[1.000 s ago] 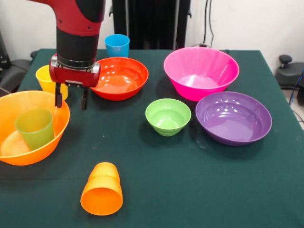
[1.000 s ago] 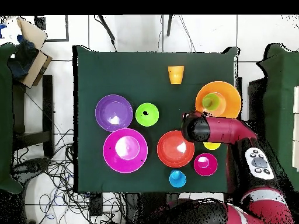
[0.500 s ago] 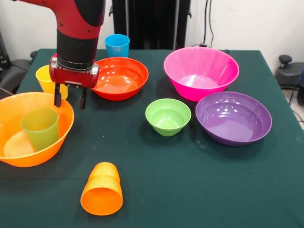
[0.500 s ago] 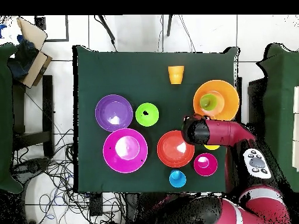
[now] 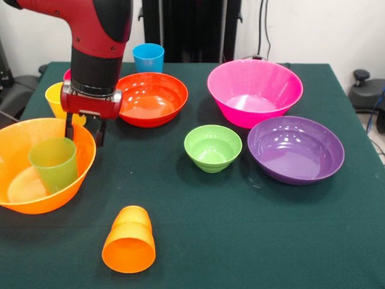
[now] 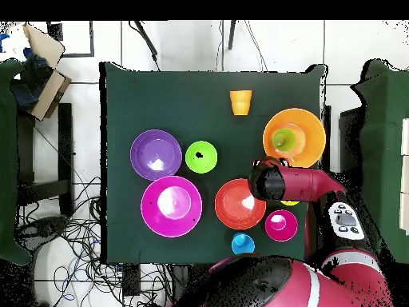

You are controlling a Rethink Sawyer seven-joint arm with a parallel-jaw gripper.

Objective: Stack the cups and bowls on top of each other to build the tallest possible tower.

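The large orange bowl (image 5: 24, 201) (image 6: 313, 132) stands at the table's left in the front view, with a green cup (image 5: 54, 164) (image 6: 283, 142) upright inside it. My gripper (image 5: 84, 132) hangs open at the bowl's far right rim, one finger (image 5: 68, 128) over the rim and the other outside it. A yellow cup (image 5: 55, 98) stands just behind the gripper. On the near side an orange cup (image 5: 129, 241) (image 6: 240, 102) lies tipped over. In the overhead view the arm (image 6: 272, 181) hides the gripper.
A red-orange bowl (image 5: 153, 99), a blue cup (image 5: 148, 57) and a sliver of crimson bowl (image 5: 66, 74) sit at the back. A pink bowl (image 5: 254, 90), a light green bowl (image 5: 212, 147) and a purple bowl (image 5: 295, 149) fill the right half.
The orange bowl with the green cup has slid a little to the right in the front view. My gripper has come down slightly, closer over the bowl's rim.
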